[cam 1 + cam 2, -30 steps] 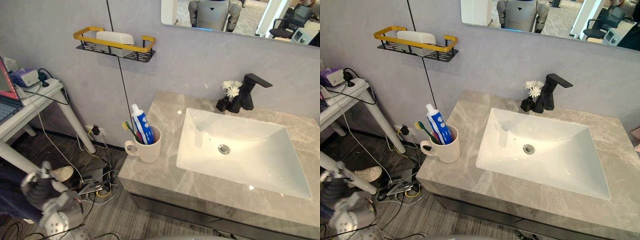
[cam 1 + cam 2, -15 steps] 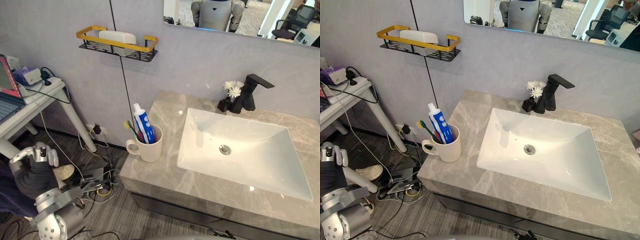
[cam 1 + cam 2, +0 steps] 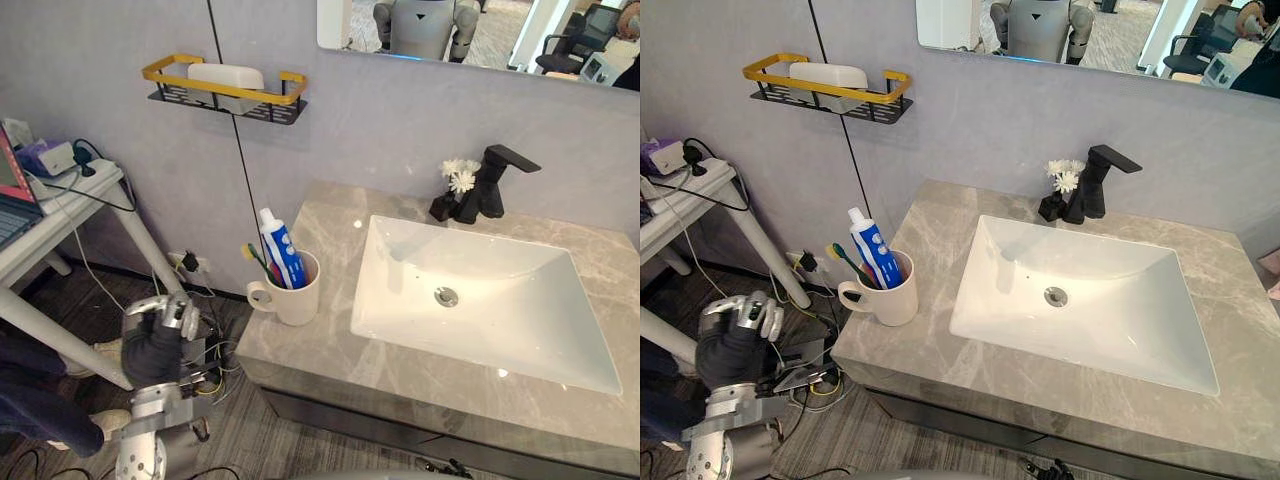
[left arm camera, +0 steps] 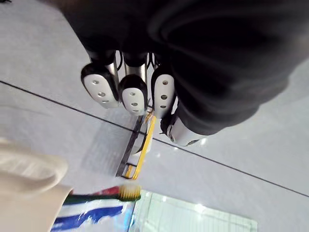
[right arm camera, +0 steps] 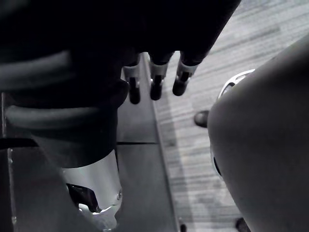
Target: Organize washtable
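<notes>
Grey-veined marble desk point(image 3: 320, 352) carries the white ceramic mug point(image 3: 295, 298) just left of the white rectangular sink point(image 3: 398, 268), with a blue-and-white toothpaste tube point(image 3: 281, 250) and a green toothbrush point(image 3: 258, 258) standing in it. I see my left hand point(image 3: 158, 325) further left of the sink, off the desk's edge and apart from the mug, its fingers point(image 4: 133, 94) curled in on nothing. My right hand point(image 5: 155, 82) hangs with fingers loosely straight, empty.
</notes>
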You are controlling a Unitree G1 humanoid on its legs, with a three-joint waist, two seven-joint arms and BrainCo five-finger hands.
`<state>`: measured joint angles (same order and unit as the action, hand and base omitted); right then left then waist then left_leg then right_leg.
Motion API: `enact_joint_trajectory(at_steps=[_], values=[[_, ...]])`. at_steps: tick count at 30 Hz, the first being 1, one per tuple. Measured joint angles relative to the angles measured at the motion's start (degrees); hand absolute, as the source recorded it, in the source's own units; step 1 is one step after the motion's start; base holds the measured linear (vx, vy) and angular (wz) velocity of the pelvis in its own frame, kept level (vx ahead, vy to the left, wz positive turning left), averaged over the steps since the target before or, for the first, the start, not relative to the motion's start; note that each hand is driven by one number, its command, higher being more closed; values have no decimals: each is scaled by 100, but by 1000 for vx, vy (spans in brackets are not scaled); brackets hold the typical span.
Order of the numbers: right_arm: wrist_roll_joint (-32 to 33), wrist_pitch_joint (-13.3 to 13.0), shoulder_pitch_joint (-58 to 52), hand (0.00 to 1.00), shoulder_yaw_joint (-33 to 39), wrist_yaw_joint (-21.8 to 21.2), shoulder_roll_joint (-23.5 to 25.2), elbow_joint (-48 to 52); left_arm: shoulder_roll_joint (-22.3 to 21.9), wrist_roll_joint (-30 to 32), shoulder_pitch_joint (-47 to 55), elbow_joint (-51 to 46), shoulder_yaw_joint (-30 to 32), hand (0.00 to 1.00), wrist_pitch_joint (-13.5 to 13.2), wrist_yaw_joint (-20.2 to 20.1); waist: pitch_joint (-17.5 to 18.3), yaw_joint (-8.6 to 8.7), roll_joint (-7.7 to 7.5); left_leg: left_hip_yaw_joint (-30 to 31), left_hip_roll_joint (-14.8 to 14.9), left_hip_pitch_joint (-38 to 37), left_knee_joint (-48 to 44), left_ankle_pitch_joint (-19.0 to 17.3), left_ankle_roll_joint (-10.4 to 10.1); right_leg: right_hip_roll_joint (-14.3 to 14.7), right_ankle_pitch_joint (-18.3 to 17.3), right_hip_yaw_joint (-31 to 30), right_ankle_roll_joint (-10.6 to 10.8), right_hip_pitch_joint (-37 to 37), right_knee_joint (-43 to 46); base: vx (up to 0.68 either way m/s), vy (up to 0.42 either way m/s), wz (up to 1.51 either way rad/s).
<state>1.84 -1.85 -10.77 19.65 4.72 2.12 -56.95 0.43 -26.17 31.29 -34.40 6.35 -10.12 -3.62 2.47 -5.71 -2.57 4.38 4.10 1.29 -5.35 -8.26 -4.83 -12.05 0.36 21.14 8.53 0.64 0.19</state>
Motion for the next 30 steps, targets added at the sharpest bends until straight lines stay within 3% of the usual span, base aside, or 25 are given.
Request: enact_joint_trajectory(at_steps=[12,24,30], values=[[-199,69,-197,0,-447,-240,-170,460,367,693,-146,763,-691,100,483,-385,94,6,139,-394,181,8,-83,-95,-13,206,150,-367,-82,-112,-175,-15,-12,-16],[-246,109,-456,0,-725,-440,-259,899,576,1319,-306,871,-834,100,541,-496,130,24,120,-615,199,2,-81,-98,-13,237,274,-574,-103,-201,-276,-10,0,-9],[-262,112,-488,0,-787,-505,-269,1120,589,1343,-277,870,-787,100,541,-475,129,20,97,-698,203,3,-70,-101,-11,255,330,-676,-107,-240,-338,-14,0,-8]])
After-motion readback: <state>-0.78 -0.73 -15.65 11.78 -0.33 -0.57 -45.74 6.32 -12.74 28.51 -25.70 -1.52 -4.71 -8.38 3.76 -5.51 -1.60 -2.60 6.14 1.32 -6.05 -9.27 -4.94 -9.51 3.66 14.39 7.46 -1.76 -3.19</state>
